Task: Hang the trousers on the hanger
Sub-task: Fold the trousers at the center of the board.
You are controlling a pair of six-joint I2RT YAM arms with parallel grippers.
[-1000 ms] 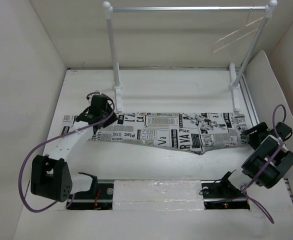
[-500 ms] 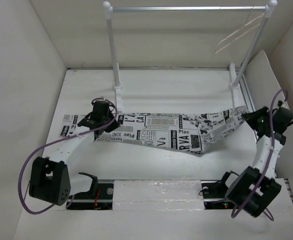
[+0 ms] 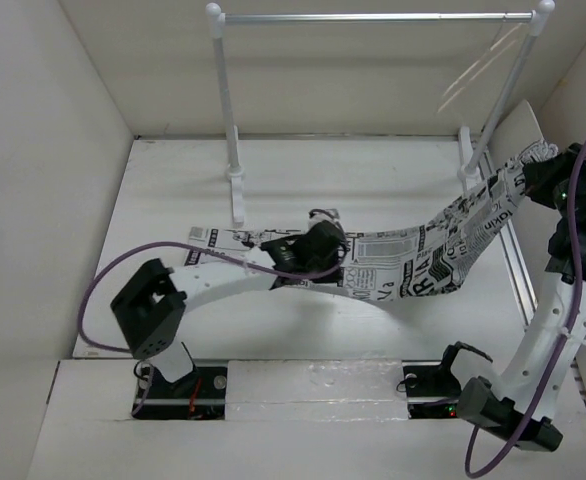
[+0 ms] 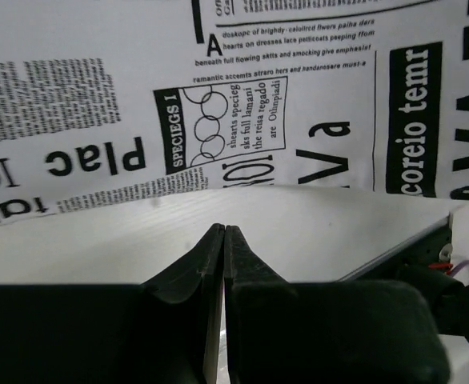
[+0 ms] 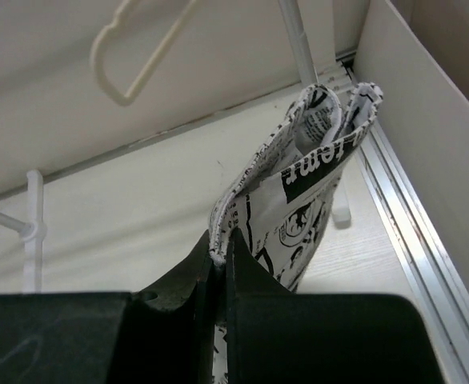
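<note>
The trousers (image 3: pixel 413 262) hang in a sagging curve from the table up to the right. My right gripper (image 3: pixel 535 160) is shut on their right end and holds it high beside the rail's right post; the wrist view shows the folded hem pinched between the fingers (image 5: pixel 221 244). The cream hanger (image 3: pixel 473 72) hangs on the rail just above and left of that end, and its lower corner shows in the right wrist view (image 5: pixel 138 48). My left gripper (image 3: pixel 339 248) sits low at the trousers' middle. Its jaws are shut (image 4: pixel 223 229), nothing shows between the tips, and printed fabric (image 4: pixel 298 96) lies just beyond.
The metal rail (image 3: pixel 373 17) on two white posts spans the back. A slanted white side panel (image 3: pixel 521 125) and an aluminium track (image 5: pixel 426 240) run along the right edge. Both arm bases and a white strip (image 3: pixel 313 378) line the near edge.
My right gripper rose up and back with the trousers' right end, towards the hanger. My left gripper moved right from the left end to the middle. The trousers slid right.
</note>
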